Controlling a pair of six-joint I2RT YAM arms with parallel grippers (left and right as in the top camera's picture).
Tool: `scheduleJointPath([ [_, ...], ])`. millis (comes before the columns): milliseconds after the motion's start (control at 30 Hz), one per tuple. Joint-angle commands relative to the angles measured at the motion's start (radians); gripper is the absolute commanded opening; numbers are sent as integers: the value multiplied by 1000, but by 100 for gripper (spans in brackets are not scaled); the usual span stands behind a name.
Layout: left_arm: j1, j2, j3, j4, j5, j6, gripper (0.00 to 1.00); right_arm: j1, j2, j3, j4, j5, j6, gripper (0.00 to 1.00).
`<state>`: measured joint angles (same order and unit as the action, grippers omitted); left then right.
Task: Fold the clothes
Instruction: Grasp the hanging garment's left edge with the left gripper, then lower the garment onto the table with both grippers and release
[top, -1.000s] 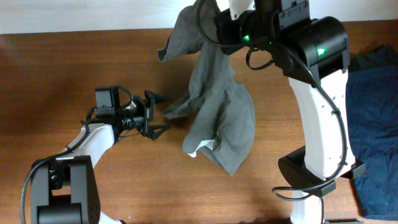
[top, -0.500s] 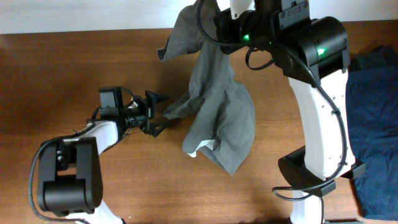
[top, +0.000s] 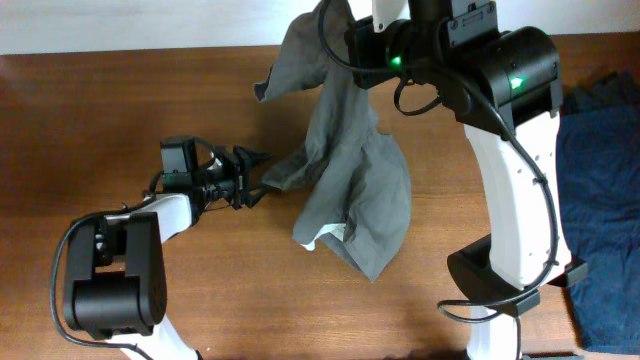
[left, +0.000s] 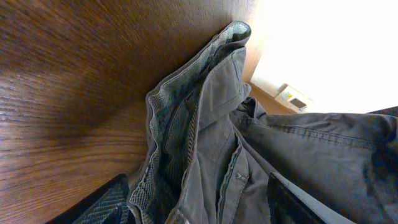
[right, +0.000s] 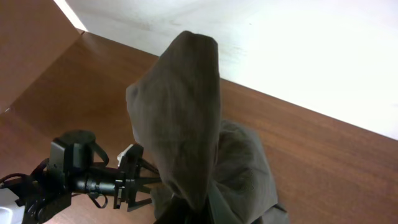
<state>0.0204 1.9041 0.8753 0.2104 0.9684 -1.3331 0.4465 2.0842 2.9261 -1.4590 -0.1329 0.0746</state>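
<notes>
The grey garment (top: 350, 190) hangs from my right gripper (right: 211, 216) at the table's far edge, and its lower part drapes onto the wood. A small white label (top: 330, 235) shows at its lower fold. The right jaws are buried in the cloth and shut on it. My left gripper (top: 256, 177) is open at the garment's left edge. In the left wrist view the bunched waistband (left: 186, 143) lies between the two fingers (left: 199, 211). The right wrist view shows the lifted cloth (right: 186, 112) with the left gripper (right: 146, 180) beside it.
Dark navy-blue garments (top: 600, 200) lie at the right edge of the wooden table (top: 120, 90). The right arm's white body (top: 520, 200) stands between them and the grey garment. A white wall runs along the far edge.
My left gripper has moved slightly toward the table's far edge, so the garment's left edge now lies between its fingers, and its jaws look slightly narrower. The right arm and lifted cloth have not moved.
</notes>
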Motion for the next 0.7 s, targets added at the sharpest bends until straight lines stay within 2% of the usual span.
scheduleJointPath([
  [0, -21, 11, 7, 3, 8, -2, 70, -3, -28, 9, -1, -13, 13, 6],
  [67, -39, 11, 7, 3, 10, -3, 72, -2, -28, 9, -4, -13, 13, 7],
  [100, -55, 11, 7, 2, 16, -3, 77, -2, -28, 9, -5, -13, 13, 7],
  [233, -77, 11, 7, -36, 27, -7, 76, -2, -28, 9, -8, -13, 13, 7],
  [300, -77, 13, 7, -47, 21, -6, 73, -2, -28, 9, -8, -13, 13, 7],
  [367, -77, 14, 7, -43, 6, -5, 66, -2, -28, 9, -9, -13, 13, 7],
  [433, -76, 14, 7, -42, -8, -6, 55, -2, -28, 8, -9, -13, 13, 7],
  [567, -66, 14, 7, 6, -35, 11, 24, -1, -24, -10, -10, -17, 13, 7],
  [667, -37, 14, 7, 81, -53, 26, 15, -1, -13, -33, -10, -29, 39, 7],
])
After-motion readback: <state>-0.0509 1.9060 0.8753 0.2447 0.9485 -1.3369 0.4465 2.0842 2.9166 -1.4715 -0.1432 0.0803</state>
